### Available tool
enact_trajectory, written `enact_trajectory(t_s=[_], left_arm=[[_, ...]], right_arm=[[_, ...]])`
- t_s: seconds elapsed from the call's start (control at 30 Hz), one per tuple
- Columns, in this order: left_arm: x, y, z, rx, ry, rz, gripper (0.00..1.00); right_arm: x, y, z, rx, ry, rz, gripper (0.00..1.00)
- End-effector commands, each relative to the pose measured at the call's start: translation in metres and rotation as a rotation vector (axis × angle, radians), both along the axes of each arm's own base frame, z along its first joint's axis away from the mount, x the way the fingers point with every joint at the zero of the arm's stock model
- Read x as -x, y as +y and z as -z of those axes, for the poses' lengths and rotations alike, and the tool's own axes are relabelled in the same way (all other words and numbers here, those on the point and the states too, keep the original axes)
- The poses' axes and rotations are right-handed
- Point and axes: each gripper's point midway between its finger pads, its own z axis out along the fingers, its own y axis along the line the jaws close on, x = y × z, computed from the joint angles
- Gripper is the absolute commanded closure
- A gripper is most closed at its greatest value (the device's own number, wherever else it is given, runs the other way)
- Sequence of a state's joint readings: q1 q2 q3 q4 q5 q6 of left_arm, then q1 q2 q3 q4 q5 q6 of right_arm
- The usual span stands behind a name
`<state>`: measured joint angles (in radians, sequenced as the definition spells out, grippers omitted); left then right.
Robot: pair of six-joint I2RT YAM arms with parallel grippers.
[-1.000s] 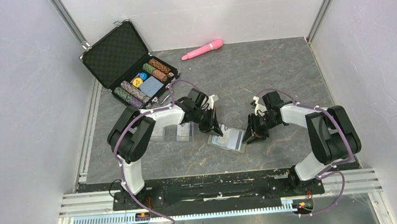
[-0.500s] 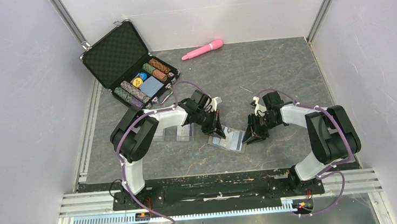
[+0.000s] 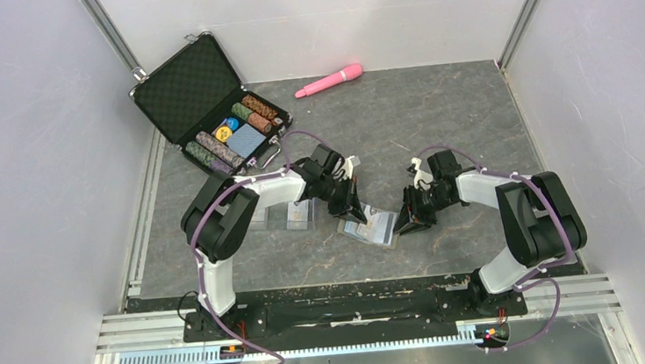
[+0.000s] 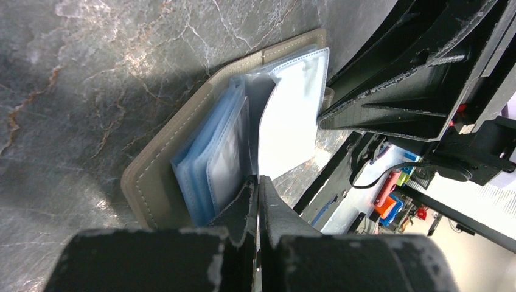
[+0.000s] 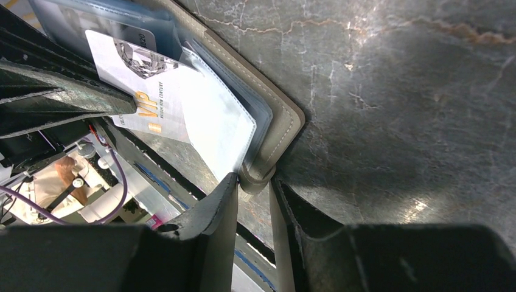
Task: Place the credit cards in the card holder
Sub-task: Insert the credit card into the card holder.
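Note:
The khaki card holder lies open on the table between both arms, its light-blue sleeves fanned up. My left gripper is shut on the edge of a pale credit card with a gold VIP mark. The card's far end lies in among the sleeves. My right gripper pinches the holder's snap tab at its right edge. Two more credit cards lie flat to the left of the holder, under the left arm.
An open black case with poker chips stands at the back left. A pink cylindrical object lies at the back centre. White walls enclose the table on three sides.
The right gripper's jaws have narrowed a little on the snap tab. The left gripper with the card has shifted slightly at the holder.

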<state>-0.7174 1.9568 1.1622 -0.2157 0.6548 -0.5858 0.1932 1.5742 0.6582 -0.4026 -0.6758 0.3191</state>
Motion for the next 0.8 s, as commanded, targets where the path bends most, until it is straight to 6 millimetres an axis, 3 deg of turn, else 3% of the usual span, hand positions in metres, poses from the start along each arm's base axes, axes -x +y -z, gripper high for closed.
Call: enact_trajectory(t_s=[0.0, 0.37, 0.77], left_arm=[[-0.016, -0.005, 0.006, -0.025, -0.008, -0.069, 0.98], [-0.014, -0.01, 0.008, -0.001, 0.032, -0.097, 0.98], [0.0, 0.005, 0.015, -0.075, 0.038, -0.041, 0.98]], right_arm=[[0.006, -0.01, 0.023, 0.085, -0.008, -0.016, 0.72], [0.007, -0.007, 0.023, 0.07, -0.004, -0.012, 0.76], [0.002, -0.004, 0.022, 0.062, -0.007, -0.01, 0.77]])
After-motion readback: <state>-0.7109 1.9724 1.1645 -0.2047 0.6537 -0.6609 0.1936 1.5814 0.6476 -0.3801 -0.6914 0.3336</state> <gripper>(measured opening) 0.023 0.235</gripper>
